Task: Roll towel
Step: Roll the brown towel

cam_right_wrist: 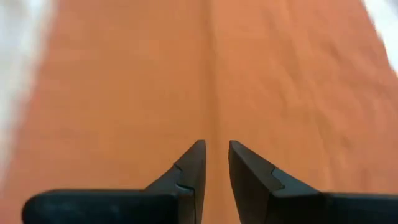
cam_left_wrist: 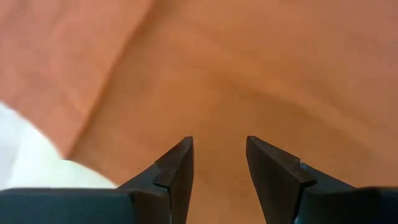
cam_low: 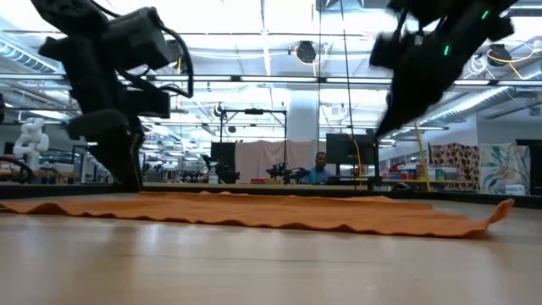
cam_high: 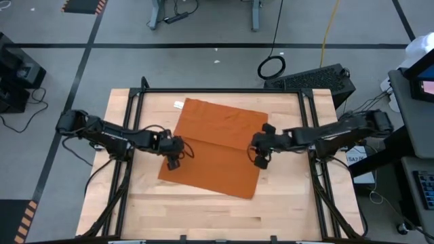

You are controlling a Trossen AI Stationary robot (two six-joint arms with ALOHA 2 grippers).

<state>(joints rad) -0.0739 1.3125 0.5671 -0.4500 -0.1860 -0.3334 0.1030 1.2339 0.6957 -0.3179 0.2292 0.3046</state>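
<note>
Bare tabotop is not the start: Bare tabletop (cam_low: 271,271) fronts the flat towel (cam_high: 220,152); left hand (cam_high: 173,161) at its nine-o'clock edge, fingers spread, and right hand (cam_high: 260,160) at three o'clock, fingers narrowly parted, both empty, should pinch matching edges evenly before rolling.

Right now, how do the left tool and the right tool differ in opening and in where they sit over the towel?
The left tool has a wider gap between its fingers; the right tool is narrower, though not fully shut. In the high view the left tool sits over the towel's left edge, the right tool over its right edge. Shared: both point down at the flat cloth, with nothing between their fingers.
</note>
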